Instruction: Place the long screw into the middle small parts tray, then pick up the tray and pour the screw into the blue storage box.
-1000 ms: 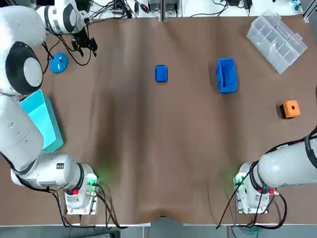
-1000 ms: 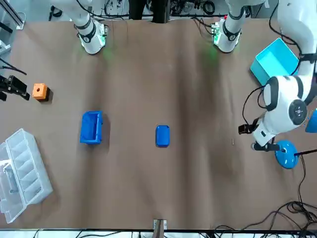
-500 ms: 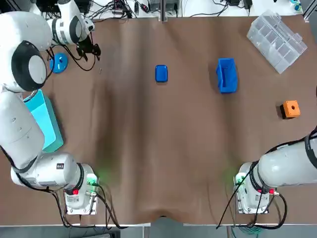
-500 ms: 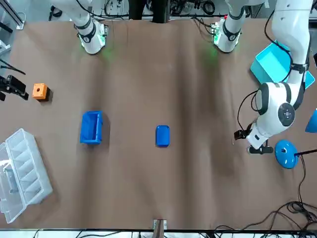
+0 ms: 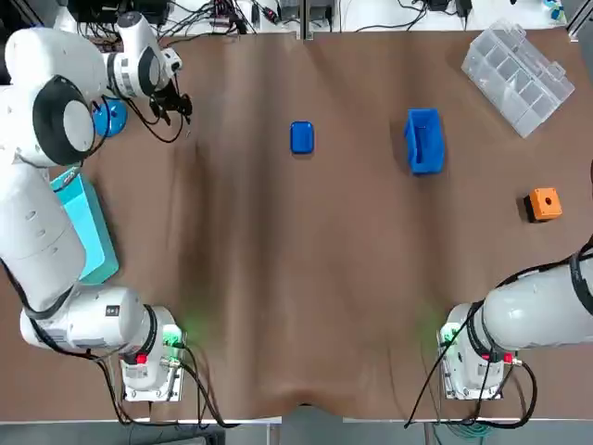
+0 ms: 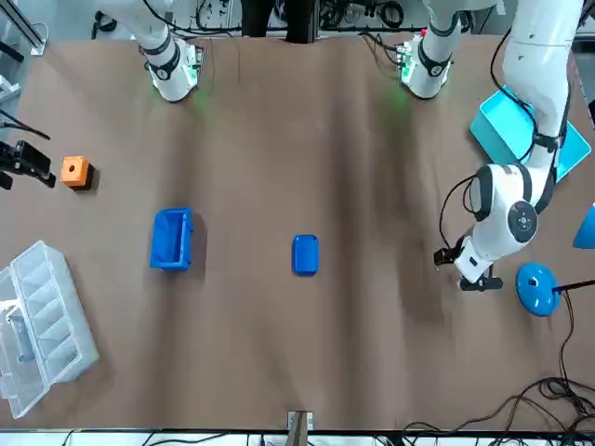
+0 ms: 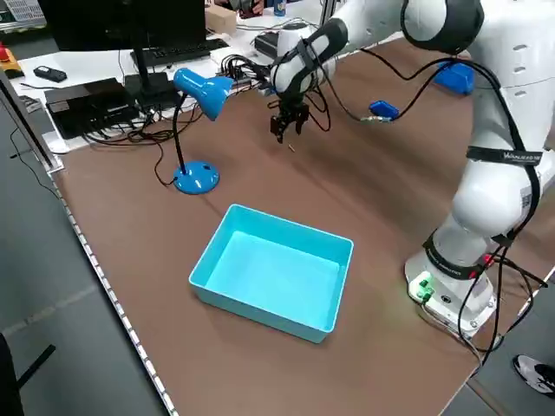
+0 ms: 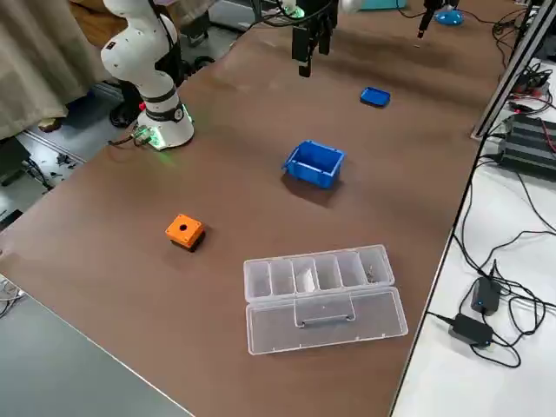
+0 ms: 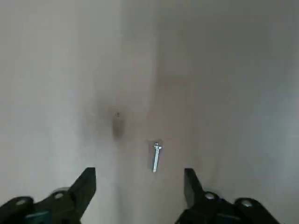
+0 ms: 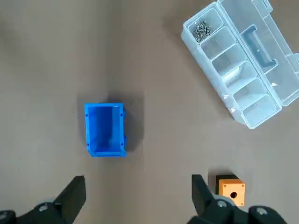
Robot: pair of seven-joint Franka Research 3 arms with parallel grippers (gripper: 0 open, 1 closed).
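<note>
No text, label or number is legible (on any surface shown).

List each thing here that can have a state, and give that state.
long screw: lying flat on the table, not gripped
left gripper: open, over the screw
right gripper: open, empty, raised above the table
small parts tray: on the table, screw not in it
blue storage box: upright, empty
clear organiser: lid open
cyan bin: empty

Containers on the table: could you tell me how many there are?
4: small blue tray, far middle; blue storage box right of it; clear compartment case, far right corner; cyan bin, left edge.
</note>
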